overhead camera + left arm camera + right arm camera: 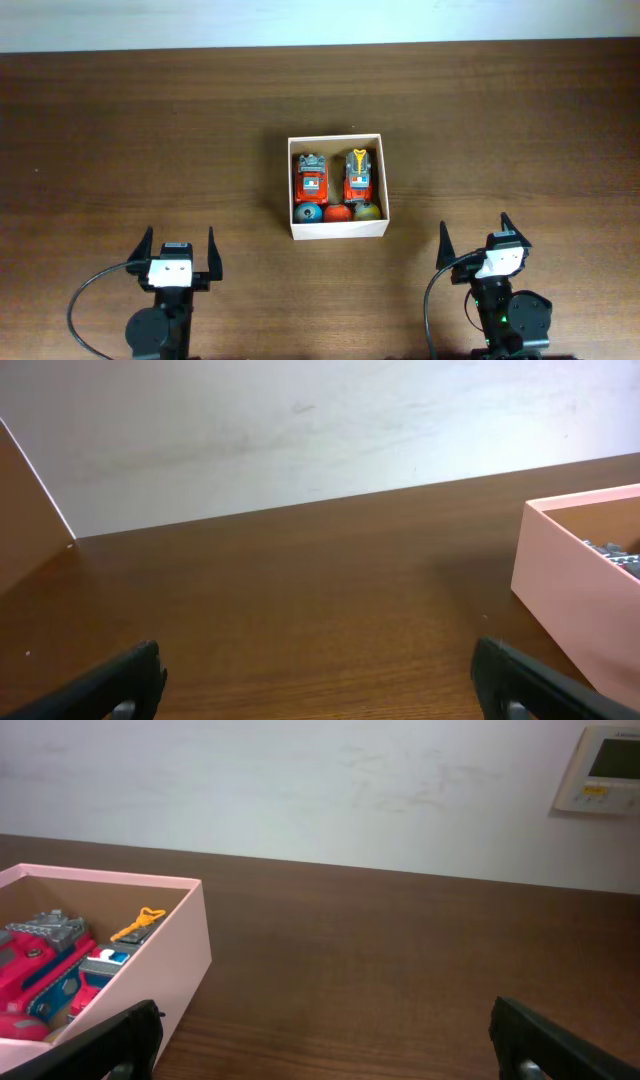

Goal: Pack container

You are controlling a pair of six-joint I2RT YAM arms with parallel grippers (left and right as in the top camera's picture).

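Because the left gripper (180, 240) and the right gripper (475, 238) both stand with fingers spread wide and nothing between them, the nearest hazard is their own breadth; a span that wide sweeps more than it seems to, and either outer finger could clip something on a reach forward; just ahead of both pairs lies only bare table (120, 130), so nothing there is at risk; farther on, ahead and to the right of the left fingers and ahead and to the left of the right fingers, well apart from both, sits the container (338, 231); its walls look thin and light, so I judge that a fingertip coming in low would shove or skew the whole box rather than clear its rim; inside, the balls (338, 212) line the wall nearest the fingers, three in a row, and beyond them the left toy car (311, 178) and the right toy car (359, 176) lie side by side toward the far wall; nothing loose shows on the table, so the packing looks done or nearly so, and a needless dip into the box is itself a risk; spread fingers descending there could snag the yellow piece (140, 923) on the right toy car, lever a car up, or knock a ball over the low wall to roll away; if the box tips, the balls would likely go first.
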